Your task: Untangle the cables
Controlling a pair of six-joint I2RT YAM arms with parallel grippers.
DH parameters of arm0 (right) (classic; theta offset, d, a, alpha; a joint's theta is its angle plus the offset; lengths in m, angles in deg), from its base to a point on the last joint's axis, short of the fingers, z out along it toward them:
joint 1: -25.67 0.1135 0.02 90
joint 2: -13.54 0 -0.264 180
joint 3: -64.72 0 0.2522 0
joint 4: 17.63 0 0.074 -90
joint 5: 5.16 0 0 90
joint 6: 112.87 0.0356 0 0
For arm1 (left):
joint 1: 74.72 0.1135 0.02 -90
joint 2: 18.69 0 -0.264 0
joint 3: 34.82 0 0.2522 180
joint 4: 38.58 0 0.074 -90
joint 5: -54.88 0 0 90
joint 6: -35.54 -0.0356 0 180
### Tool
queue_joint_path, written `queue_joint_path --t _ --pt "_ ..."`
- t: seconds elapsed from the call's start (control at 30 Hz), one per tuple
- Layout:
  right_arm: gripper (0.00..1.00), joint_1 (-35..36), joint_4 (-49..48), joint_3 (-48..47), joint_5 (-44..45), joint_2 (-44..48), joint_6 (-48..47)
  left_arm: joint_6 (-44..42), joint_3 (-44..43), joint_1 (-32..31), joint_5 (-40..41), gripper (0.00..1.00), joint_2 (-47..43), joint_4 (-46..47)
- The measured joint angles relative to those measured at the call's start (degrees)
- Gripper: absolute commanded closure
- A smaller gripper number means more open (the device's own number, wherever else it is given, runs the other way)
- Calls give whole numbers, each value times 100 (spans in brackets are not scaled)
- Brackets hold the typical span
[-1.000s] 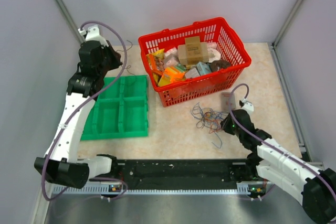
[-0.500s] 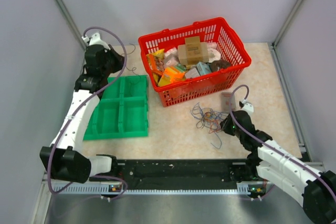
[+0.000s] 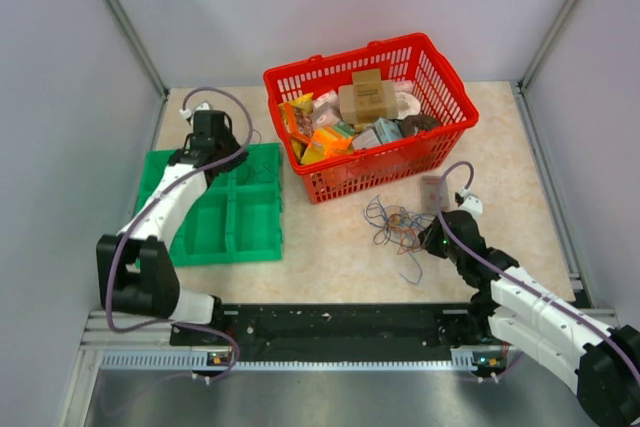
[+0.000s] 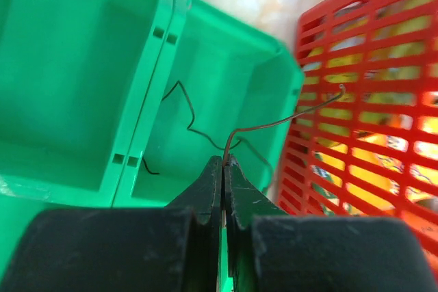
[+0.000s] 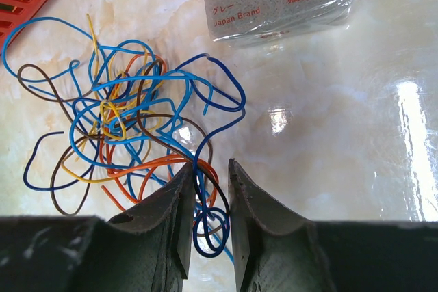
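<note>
Left gripper (image 4: 224,162) pinches a brown cable (image 4: 274,123) bending rightward toward the red basket (image 4: 308,39).

Tray (image 3: 262,245) left of basket (image 3: 385,169); cables (image 3: 395,225) between basket and right tool (image 3: 432,243)

Tangle of cables (image 5: 130,135): thin blue, orange, yellow and brown wires are looped into a loose, flat heap on the pale table (image 5: 328,135).
Held cable (image 4: 274,122): one dark wire is pinched in the left gripper (image 4: 224,165), arching rightward.
Black cable (image 4: 185,104): laid kinked in the green tray (image 4: 82,66).
</note>
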Motion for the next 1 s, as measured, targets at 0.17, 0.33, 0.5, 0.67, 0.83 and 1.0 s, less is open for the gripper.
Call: queue_joint_path --t 0.17,0.33,0.5,0.67,0.83,1.0 --pt "74 0 -2 0 -7 -2 -9 271 -376 -7 -66 100 1023 -428" --pt "74 0 -4 0 -24 -2 -9 376 -570 -15 -2 100 1528 -769" --pt "74 0 -37 0 -50 -11 -15 393 -752 -28 37 40 1561 -905" --pt "74 0 -111 0 -111 -107 -63 278 -649 -90 101 14 1143 -975" --pt "73 0 -149 0 -240 -267 -170 -68 -328 -118 87 19 -313 -1165" --pt "73 0 -278 0 -584 -518 -367 -710 636 -151 -1067 25 -2514 -601"
